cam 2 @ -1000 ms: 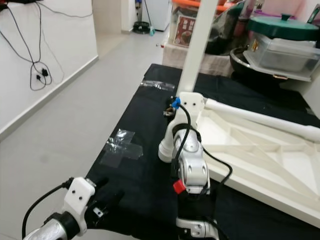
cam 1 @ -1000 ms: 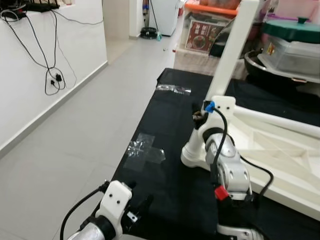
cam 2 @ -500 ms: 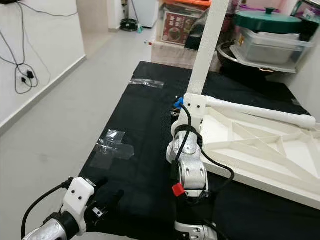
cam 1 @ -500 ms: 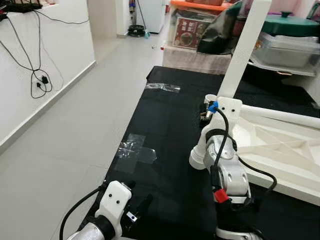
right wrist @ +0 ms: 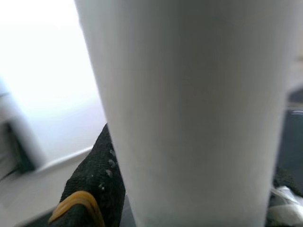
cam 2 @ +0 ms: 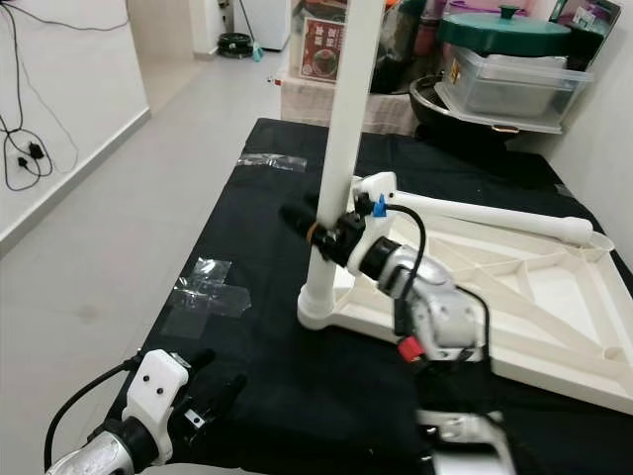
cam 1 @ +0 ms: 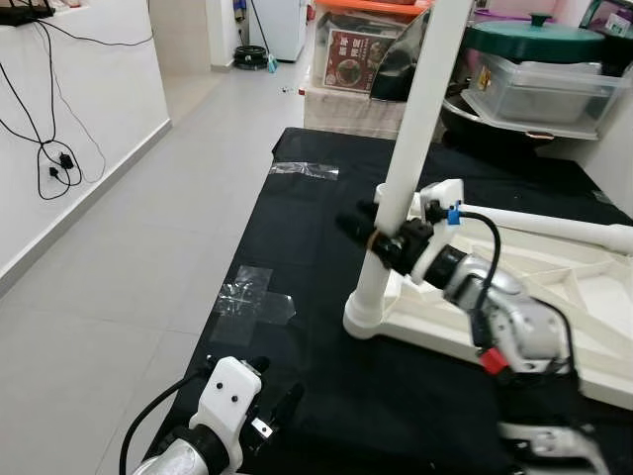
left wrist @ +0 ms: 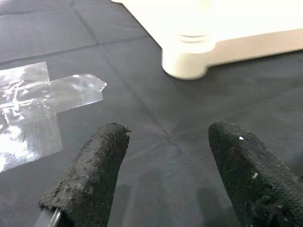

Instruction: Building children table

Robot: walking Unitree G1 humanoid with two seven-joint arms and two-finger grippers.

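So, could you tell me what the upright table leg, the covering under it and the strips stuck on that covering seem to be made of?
Table leg: likely moulded plastic, smooth matte white, with a ringed collar at its base. Black sheet: seems thin fabric; creases and a fine weave show in the left wrist view. Strips: clear glossy tape, wrinkled and shiny. The right gripper clasps the leg.

Mat: black cloth mat (cam 1: 316,208) on a raised table, grey tiles to its left.
Tabletop: upturned white plastic tabletop (cam 1: 554,287) on the mat's right half.
Leg: white tubular table leg (cam 1: 401,168) upright at the tabletop's near-left corner.
Tape: clear tape pieces (cam 1: 255,295) left of the leg.
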